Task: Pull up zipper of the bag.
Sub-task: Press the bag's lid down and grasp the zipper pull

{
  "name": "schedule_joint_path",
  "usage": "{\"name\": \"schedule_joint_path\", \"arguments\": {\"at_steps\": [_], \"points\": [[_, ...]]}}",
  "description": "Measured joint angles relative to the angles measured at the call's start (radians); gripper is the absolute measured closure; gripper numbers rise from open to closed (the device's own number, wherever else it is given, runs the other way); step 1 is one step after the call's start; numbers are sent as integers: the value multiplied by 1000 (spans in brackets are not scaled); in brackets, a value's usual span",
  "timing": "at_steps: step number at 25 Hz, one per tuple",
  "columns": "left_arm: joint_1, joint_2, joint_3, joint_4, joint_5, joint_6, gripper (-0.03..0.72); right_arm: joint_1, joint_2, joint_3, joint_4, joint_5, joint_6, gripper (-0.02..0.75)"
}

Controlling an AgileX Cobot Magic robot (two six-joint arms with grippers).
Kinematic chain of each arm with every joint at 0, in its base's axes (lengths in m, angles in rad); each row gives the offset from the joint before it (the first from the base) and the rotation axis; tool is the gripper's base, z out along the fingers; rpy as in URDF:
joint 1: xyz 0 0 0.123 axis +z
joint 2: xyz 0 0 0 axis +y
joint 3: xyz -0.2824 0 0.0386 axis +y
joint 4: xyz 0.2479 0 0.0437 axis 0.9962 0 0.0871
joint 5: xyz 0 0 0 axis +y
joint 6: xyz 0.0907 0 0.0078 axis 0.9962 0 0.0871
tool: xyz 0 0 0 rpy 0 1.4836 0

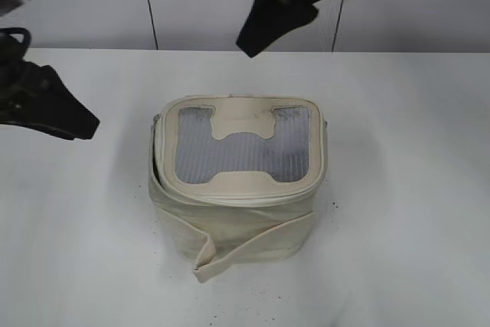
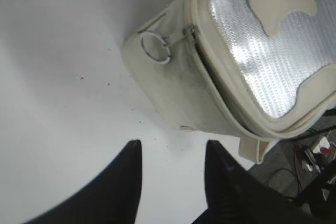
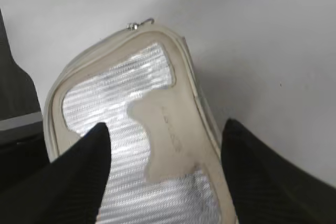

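On the white table (image 1: pixel 413 227), roughly at its middle, we see the small boxy cream-white soft fabric bag (image 1: pixel 237 227) standing upright, its grey mesh top panel with the cream H-shaped patch (image 1: pixel 243 143) facing up and its loose cream fabric strap (image 1: pixel 230 254) drooping across the front face. We judge it stands between the two arms so that each can reach a side. Our right gripper (image 3: pixel 165 129) hangs above the lid with its black fingers spread wide and holding nothing, probably placed to press or steady the bag. Our left gripper (image 2: pixel 173 148) hovers off the bag's left side, fingers likewise apart and empty, aimed at the wall where the pull sits. The thin cream zipper track (image 2: pixel 210 80) runs round the lid rim and gapes slightly along that side, so closing seems not yet begun. Smallest, the silver metal ring pull (image 2: pixel 155 48) hangs free against the fabric, ready to be pinched.
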Motion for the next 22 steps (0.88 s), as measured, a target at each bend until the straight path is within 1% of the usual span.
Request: {"name": "schedule_joint_path", "arguments": {"at_steps": [3,7,10,14,19,22], "points": [[-35,62,-54,-2,8,1,379,8,104,-90,30,2,-2,223],[-50,114,-103,-3,9,3,379,8,199,-168,47,3,-11,223],[-52,141,-109,-4,2,3,379,8,242,-173,50,3,-26,223],[-52,178,-109,-4,-3,3,378,8,279,-174,82,3,-54,223],[-52,191,-111,-13,-24,3,377,10,307,-176,124,4,-92,223],[-52,191,-114,-22,-27,3,377,17,329,-180,129,4,-101,223]]}}
